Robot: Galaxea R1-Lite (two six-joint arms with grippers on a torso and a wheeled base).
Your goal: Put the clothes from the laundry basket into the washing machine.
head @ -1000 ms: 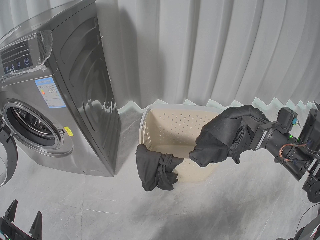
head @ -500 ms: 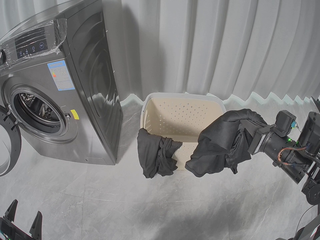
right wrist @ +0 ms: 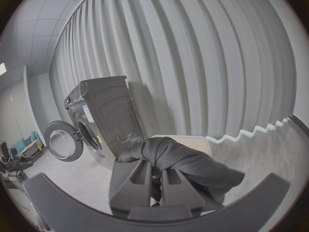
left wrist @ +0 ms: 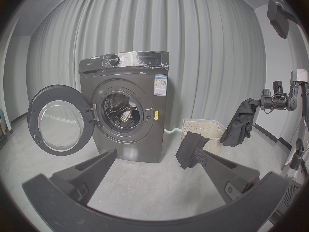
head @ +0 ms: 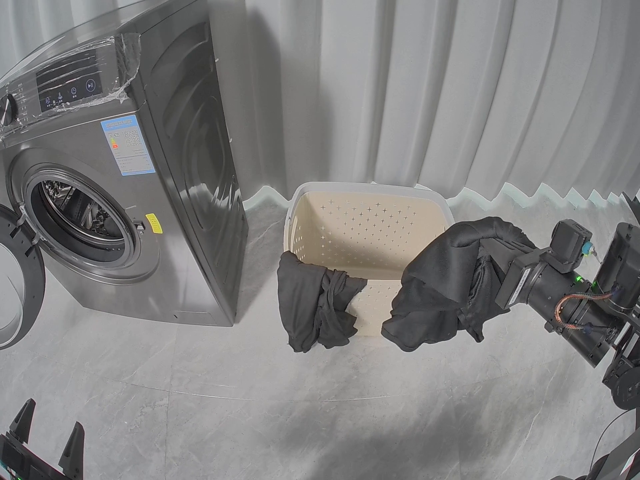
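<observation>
Your right tool (right wrist: 156, 174) is clamping a black garment (head: 447, 281) by the laundry basket (head: 363, 191), while your left tool (head: 52, 416) is hanging spread wide.

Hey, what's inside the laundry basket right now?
Bare walls show in the basket; a draped garment hangs over its front rim. The held garment in the right gripper hides the basket's right side.

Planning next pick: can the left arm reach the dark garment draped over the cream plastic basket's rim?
Probably yes. The open left gripper sits low; only bare floor lies between it and the dark draped garment on the cream perforated basket. The right gripper holds another black garment well aside.
</observation>
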